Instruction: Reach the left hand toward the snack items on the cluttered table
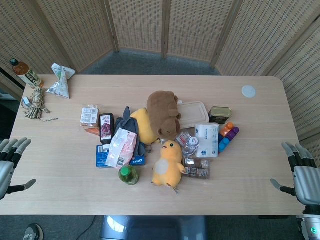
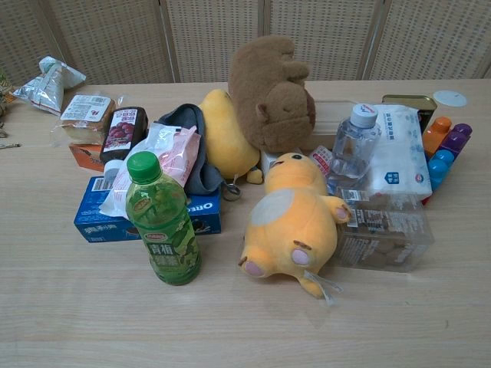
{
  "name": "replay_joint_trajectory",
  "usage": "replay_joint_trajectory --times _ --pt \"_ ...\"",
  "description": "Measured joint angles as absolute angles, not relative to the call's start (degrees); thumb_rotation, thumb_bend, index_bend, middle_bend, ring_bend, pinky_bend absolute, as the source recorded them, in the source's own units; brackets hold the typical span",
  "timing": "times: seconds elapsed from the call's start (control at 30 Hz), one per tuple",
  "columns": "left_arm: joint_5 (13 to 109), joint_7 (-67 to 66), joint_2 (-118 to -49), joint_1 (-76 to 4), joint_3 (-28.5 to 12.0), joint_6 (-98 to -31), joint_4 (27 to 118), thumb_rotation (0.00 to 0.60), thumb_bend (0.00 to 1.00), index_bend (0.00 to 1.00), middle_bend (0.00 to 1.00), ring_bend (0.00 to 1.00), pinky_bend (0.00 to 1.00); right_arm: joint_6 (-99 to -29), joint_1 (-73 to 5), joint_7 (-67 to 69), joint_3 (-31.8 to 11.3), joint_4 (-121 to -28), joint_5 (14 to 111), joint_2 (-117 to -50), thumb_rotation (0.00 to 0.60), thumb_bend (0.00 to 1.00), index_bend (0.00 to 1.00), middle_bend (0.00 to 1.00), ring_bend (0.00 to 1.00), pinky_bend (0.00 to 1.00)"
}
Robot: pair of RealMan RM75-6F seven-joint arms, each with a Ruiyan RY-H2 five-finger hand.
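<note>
Snacks lie in a pile left of the table's middle: a pink snack bag [image 1: 121, 147] [image 2: 165, 157] atop a blue Oreo box [image 1: 102, 156] [image 2: 115, 217], a dark packet [image 1: 106, 128] [image 2: 123, 130], and a wrapped cake [image 1: 90, 115] [image 2: 84, 115]. My left hand [image 1: 11, 161] hovers at the table's left edge, fingers spread, holding nothing, well left of the snacks. My right hand [image 1: 302, 172] is at the right edge, also open and empty. The chest view shows neither hand.
A green bottle [image 1: 128, 174] [image 2: 163, 222] stands in front of the snacks. Yellow chick toy [image 1: 167, 163], brown plush [image 1: 163, 113], water bottle [image 1: 189, 143], tissue pack [image 1: 207, 139], clear box [image 1: 197, 169], tin [image 1: 219, 114] crowd the middle. Rope [image 1: 35, 106], tea bottle [image 1: 25, 73], foil bag [image 1: 61, 80] lie far left.
</note>
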State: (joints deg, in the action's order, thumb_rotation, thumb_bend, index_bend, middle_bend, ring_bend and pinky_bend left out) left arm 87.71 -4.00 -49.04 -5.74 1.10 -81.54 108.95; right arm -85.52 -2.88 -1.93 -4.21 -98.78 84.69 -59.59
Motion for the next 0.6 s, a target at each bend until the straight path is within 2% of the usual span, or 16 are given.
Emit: replay_joint_trajectory --times 0.37,0.6 --pt "87.47 -2.96 -50.26 -7.34 0.62 -79.03 105.80 0.600 0.02 0.00 0.00 0.00 0.00 -85.76 -2.84 -2.07 -4.32 -98.90 84.63 -59.57 0.600 0.00 0.00 0.00 0.00 0.00" --pt "88.46 -2.91 -51.69 -17.02 -2.60 -68.94 97.23 0.600 0.02 0.00 0.00 0.00 0.00 -85.61 -2.99 -2.04 -4.72 -98.90 83.97 -59.65 0.600 0.00 0.00 0.00 0.00 0.00"
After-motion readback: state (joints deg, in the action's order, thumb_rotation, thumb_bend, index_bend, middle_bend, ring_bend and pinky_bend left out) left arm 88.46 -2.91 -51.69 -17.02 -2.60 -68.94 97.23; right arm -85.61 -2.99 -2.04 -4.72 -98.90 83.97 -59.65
